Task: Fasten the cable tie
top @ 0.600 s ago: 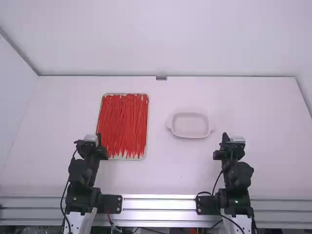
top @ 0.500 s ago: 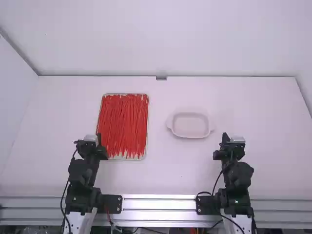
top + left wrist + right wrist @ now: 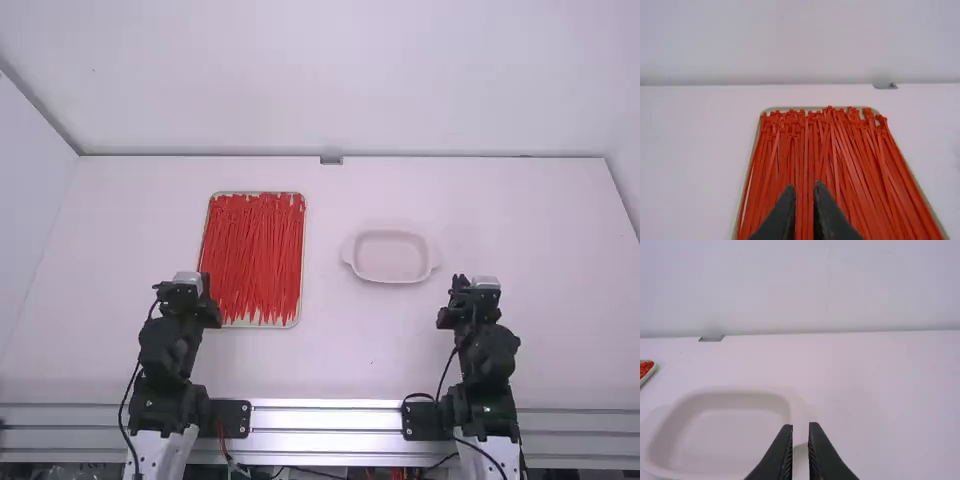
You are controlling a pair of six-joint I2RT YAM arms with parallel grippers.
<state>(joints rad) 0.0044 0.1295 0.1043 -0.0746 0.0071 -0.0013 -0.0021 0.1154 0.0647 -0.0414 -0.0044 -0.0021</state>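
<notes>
Red cable ties point(image 3: 252, 258) lie in a thick heap on a tray point(image 3: 746, 185), left of the table's point(image 3: 500, 220) middle, w/ their length toward the far edge. A white dish point(image 3: 389, 256) stands right of the tray, apart from it, approx. at the table's middle. L gripper point(image 3: 803, 192) is at the tray's near left corner, clenched, nothing held. R gripper point(image 3: 800, 432) is by the dish's near side, also clenched, nothing held.

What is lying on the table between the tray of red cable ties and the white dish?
Nothing. In the high view, the table between the tray of cable ties and the dish is bare.
</notes>
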